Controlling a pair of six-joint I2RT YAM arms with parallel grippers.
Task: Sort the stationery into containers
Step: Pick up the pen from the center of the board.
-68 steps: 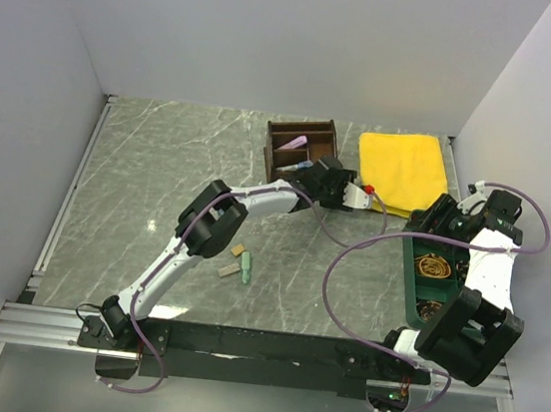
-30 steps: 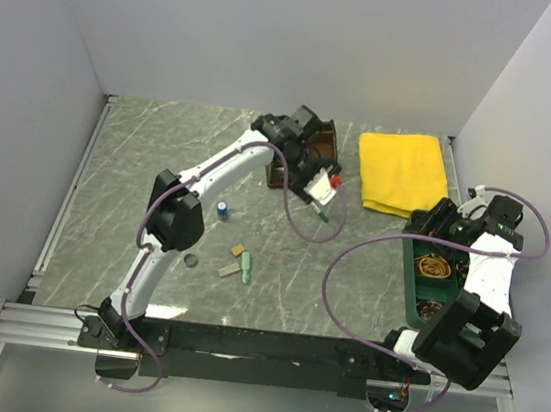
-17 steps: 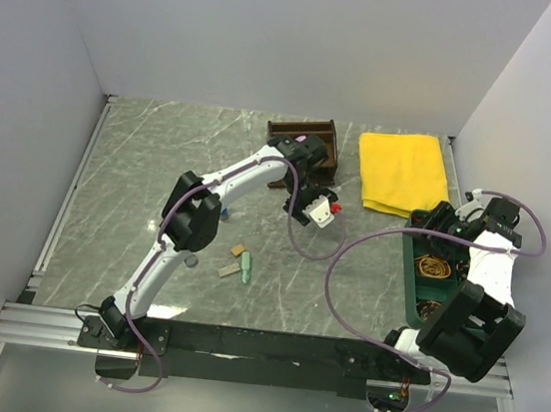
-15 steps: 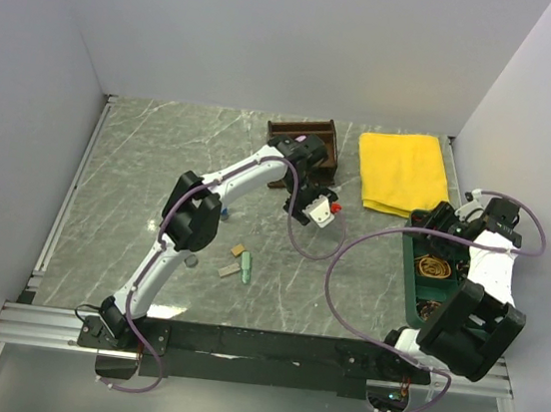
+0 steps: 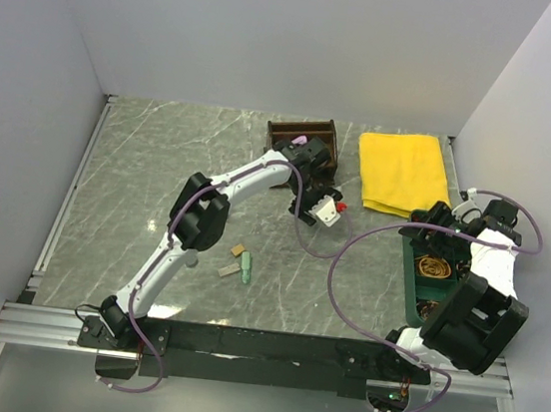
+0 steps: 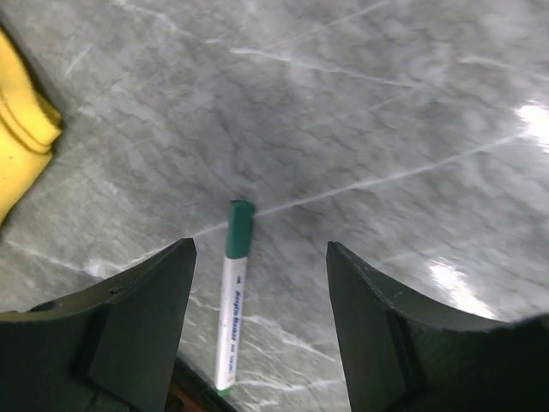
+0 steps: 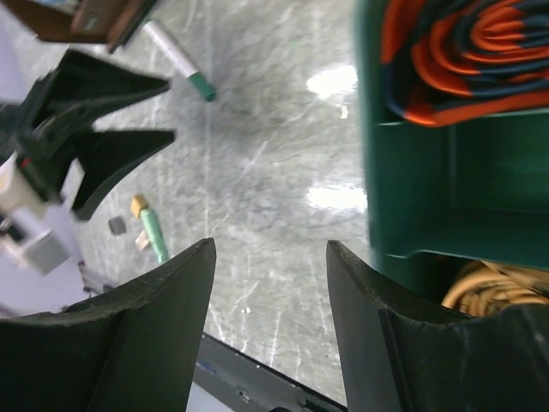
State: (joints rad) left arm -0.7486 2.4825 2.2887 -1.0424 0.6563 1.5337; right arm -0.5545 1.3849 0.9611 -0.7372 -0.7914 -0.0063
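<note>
A white pen with a green cap (image 6: 232, 296) lies on the marble between my left gripper's (image 6: 259, 249) open fingers, nearer the left one. In the top view the left gripper (image 5: 315, 199) hangs just in front of the dark wooden organiser (image 5: 317, 131) and hides the pen. The pen also shows in the right wrist view (image 7: 178, 60). My right gripper (image 7: 268, 247) is open and empty beside the green tray (image 7: 403, 180), which holds coiled bands (image 7: 480, 51). A green marker (image 5: 245, 269) and tan erasers (image 5: 235, 251) lie mid-table.
The folded yellow cloth (image 5: 401, 169) lies right of the organiser, and its edge shows in the left wrist view (image 6: 21, 146). The green tray (image 5: 410, 273) sits at the right, under the right arm (image 5: 426, 225). Purple cables loop over the table's middle.
My left gripper swung from the right edge of the organiser to its right front side, over the green-capped pen. The right arm has barely moved.
</note>
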